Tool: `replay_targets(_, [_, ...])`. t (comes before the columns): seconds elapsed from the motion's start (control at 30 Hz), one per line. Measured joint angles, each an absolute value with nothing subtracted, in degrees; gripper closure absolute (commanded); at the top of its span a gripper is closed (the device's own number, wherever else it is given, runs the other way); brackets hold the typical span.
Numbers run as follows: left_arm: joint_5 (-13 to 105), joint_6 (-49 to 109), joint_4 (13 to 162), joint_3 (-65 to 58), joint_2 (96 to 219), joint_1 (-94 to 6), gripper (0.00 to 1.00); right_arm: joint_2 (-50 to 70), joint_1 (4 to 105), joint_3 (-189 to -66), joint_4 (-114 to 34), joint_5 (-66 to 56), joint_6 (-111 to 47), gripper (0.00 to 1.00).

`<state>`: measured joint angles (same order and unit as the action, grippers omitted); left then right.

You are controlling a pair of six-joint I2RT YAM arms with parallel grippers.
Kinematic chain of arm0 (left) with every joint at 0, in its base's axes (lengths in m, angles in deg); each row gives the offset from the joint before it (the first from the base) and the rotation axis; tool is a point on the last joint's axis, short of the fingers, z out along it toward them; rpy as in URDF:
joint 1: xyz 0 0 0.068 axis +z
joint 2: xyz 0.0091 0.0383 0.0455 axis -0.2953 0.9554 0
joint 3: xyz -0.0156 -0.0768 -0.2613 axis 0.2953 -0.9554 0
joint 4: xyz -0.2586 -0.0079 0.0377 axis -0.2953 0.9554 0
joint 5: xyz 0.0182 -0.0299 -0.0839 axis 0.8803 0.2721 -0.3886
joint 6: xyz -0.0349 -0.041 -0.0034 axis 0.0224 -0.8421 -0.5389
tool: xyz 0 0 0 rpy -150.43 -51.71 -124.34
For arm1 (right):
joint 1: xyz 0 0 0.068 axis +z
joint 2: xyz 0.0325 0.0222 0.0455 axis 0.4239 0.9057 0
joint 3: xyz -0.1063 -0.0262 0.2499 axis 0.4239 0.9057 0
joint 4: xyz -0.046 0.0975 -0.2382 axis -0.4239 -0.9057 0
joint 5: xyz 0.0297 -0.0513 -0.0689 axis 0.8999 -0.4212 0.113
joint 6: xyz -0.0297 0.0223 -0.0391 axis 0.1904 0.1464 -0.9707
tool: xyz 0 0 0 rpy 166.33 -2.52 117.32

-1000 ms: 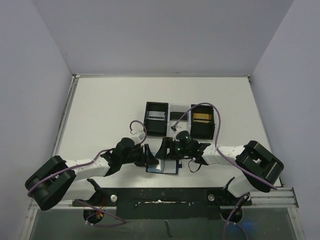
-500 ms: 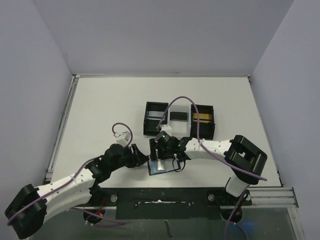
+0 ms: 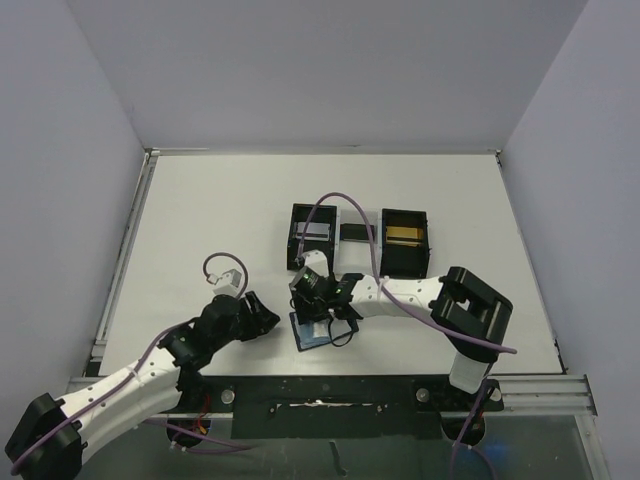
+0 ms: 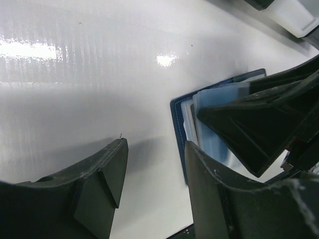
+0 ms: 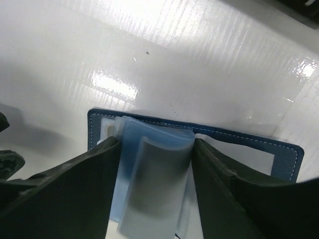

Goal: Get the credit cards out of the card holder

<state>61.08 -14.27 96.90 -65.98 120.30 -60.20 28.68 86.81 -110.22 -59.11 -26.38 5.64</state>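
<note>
The dark blue card holder (image 3: 310,337) lies open on the white table near the front edge. My right gripper (image 3: 316,310) stands over it. In the right wrist view its jaws (image 5: 157,144) press from both sides on the holder's clear sleeves (image 5: 154,169), which bow upward; a grey card shape shows inside the top one. The blue cover (image 5: 239,139) lies flat beneath. My left gripper (image 3: 265,313) is open just left of the holder, holding nothing (image 4: 155,144); the holder's edge (image 4: 177,112) lies past its right finger. A silver card (image 3: 313,232) and a gold card (image 3: 405,234) lie in the black boxes.
Two black open-top boxes (image 3: 296,250) (image 3: 388,258) stand behind the holder, joined by a small tray (image 3: 357,232). The purple cable (image 3: 330,205) of the right arm loops over the left box. The black rail (image 3: 330,390) runs along the front edge.
My left arm has drawn back to the left, away from the holder. My right gripper has moved left over the holder and closed in on its sleeves; the holder has shifted slightly left.
</note>
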Motion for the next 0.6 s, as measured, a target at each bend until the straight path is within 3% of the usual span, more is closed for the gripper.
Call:
replay_targets(0.33, [54.8,-12.1,89.6,-66.0,123.6,-59.9,0.5,24.8,83.8,-102.7,-49.2,-21.1,7.5,0.65])
replay_targets(0.6, [44.6,-11.2,76.6,-66.0,131.8,-59.8,0.5,19.7,76.4,-89.5,-31.6,-8.7,14.7,0.66])
